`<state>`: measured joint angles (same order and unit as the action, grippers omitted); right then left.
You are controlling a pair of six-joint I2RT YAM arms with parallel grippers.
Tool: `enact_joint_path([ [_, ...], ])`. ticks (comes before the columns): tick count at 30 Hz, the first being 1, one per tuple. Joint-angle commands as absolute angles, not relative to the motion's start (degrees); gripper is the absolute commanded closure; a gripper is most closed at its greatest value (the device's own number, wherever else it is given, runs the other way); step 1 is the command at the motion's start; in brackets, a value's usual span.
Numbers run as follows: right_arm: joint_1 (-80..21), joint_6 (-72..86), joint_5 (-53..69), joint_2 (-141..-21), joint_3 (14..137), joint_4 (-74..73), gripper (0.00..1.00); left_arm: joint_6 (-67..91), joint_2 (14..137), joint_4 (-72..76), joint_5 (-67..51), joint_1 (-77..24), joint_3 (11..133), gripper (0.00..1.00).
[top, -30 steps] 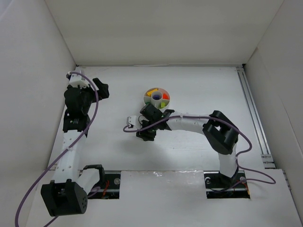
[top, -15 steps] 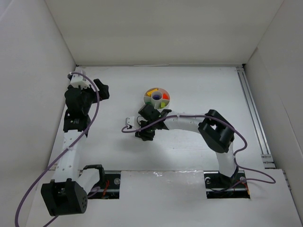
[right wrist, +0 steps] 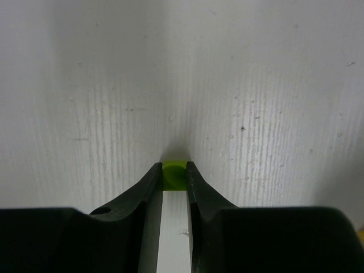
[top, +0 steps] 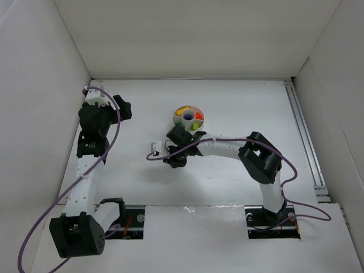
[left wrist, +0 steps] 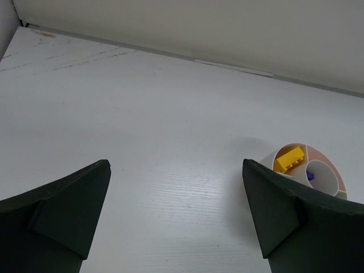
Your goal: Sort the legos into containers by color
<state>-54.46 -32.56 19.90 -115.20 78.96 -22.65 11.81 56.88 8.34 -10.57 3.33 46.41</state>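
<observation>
Tabletop white, ribbed, boxed by white walls; right pincer nips green lego, apparently resting there; left pincer spread.

Bright diffuse light, soft shadows, close foreground slightly blurred

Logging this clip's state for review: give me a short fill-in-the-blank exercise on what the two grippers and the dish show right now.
1. The right gripper is shut on a lego whose colour is ____.
2. The left gripper holds nothing and is ____.
3. In the left wrist view, the brick lying in a wedge of the dish is ____.
4. The piece in the central well is ____.
Missing words: green; open; yellow; purple.
</observation>
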Motion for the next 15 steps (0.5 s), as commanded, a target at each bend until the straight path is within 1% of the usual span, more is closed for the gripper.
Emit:
enact_joint_path([
  [1,-53.18,-32.35,22.76,-109.71,81.99,-26.88,0.84,11.16,56.95,12.22,-11.60,3.34,45.70,0.00],
  [6,-47.57,-28.14,25.40,-103.19,84.02,-30.58,0.84,11.16,58.01,12.92,-12.91,3.34,46.23,0.00],
  [12,-40.79,-16.98,26.89,-97.92,84.64,-24.88,0.85,11.69,58.54,14.67,-14.15,3.34,46.23,0.00],
  [15,-37.62,-13.28,25.14,-98.95,85.69,-22.24,0.85,12.22,59.15,15.21,-14.68,3.34,46.23,0.00],
])
